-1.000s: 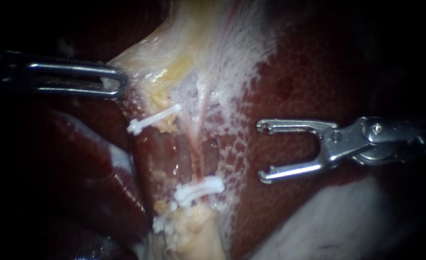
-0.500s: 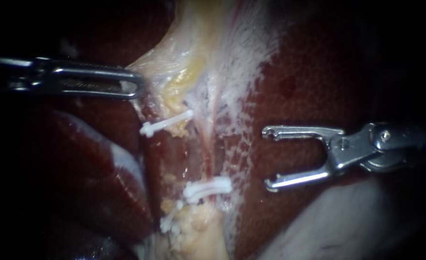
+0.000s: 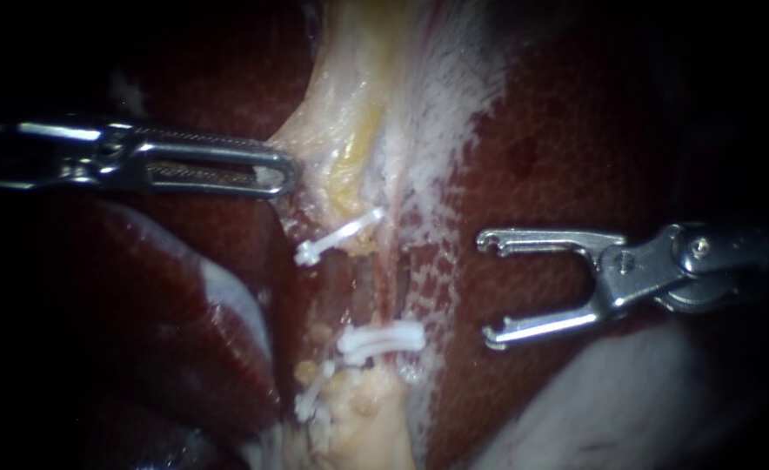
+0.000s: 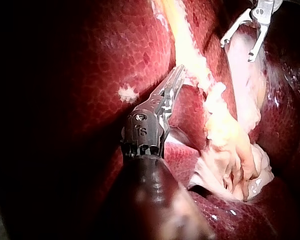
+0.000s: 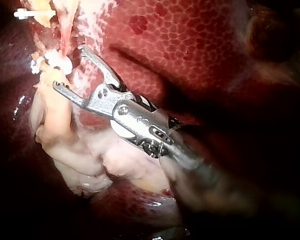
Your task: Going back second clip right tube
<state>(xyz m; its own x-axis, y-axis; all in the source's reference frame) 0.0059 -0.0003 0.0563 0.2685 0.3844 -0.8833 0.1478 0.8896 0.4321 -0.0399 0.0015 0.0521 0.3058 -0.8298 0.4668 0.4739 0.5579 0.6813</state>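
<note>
1. 2 instruments: left instrument [image 3: 284, 171] clamped on pale tissue [image 3: 350, 113]; right instrument [image 3: 486, 287] wide open, empty, over the liver [image 3: 558, 130].
2. 3 white clips [image 3: 382, 339] close together, in plain sight between both instruments.

Surgical practice bench, organ work under endoscope. Evidence: wet dark-red liver [image 3: 558, 174] filling every view; white clips [image 3: 383, 339] clamped across pale tissue [image 3: 341, 113]; slender steel left instrument [image 3: 287, 178] gripping that tissue; right instrument [image 3: 484, 289] poised with jaws spread (surrounding room unseen, all dark beyond lit tissue).
</note>
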